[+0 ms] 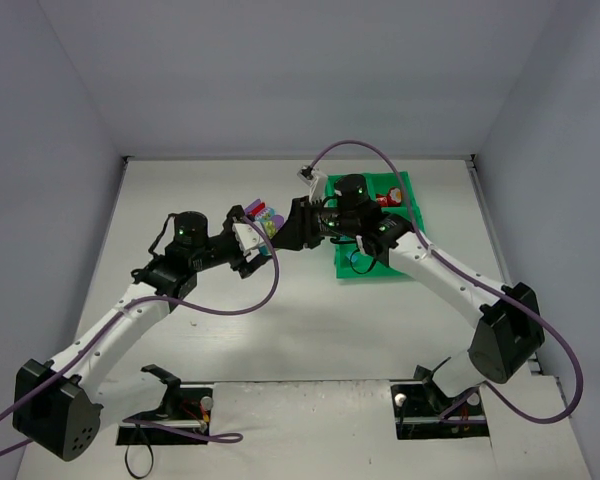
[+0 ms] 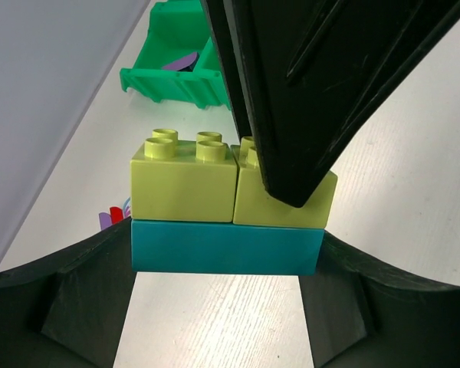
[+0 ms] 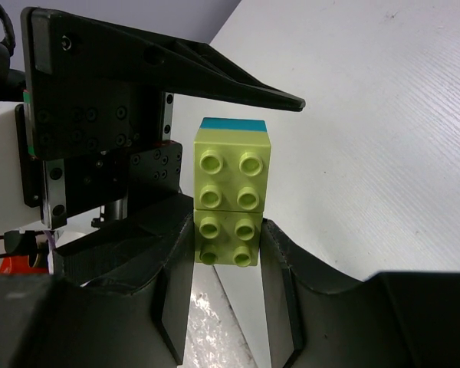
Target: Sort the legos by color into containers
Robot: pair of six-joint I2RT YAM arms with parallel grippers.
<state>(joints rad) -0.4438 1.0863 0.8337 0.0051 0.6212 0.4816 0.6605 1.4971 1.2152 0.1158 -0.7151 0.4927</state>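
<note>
- The stack (image 2: 230, 207) is three bricks: a long teal brick (image 2: 226, 247) with two lime ones side by side on its studded face.
- The right gripper (image 3: 228, 224) is narrow and clamped on one lime brick (image 3: 227, 249). Its two fingers (image 3: 176, 261) press that brick's opposite sides.
- The second lime brick (image 3: 231, 178) sits flush against the clamped one, beyond the right fingertips and free of them.
- The left gripper (image 2: 226, 264) stands wide, its fingers (image 2: 100, 284) flanking the two ends of the teal brick.
- In the right wrist view, a strip of table shows between one left finger and the teal end, so that finger is off the brick. Contact at the other end cannot be judged.
- In the left wrist view, a right finger crosses in front of the clamped lime brick and hides part of it.
- In the top view, both grippers meet over the table (image 1: 310, 320), left of the tray (image 2: 172, 86) and apart from it.
- The tray holds a red brick (image 1: 388, 197) in its far right compartment and a purple piece (image 2: 180, 61) in another.
- Loose bricks (image 1: 264, 214), purple and red, lie on the table just beyond the grippers.
- The studs show no visible mark.
</note>
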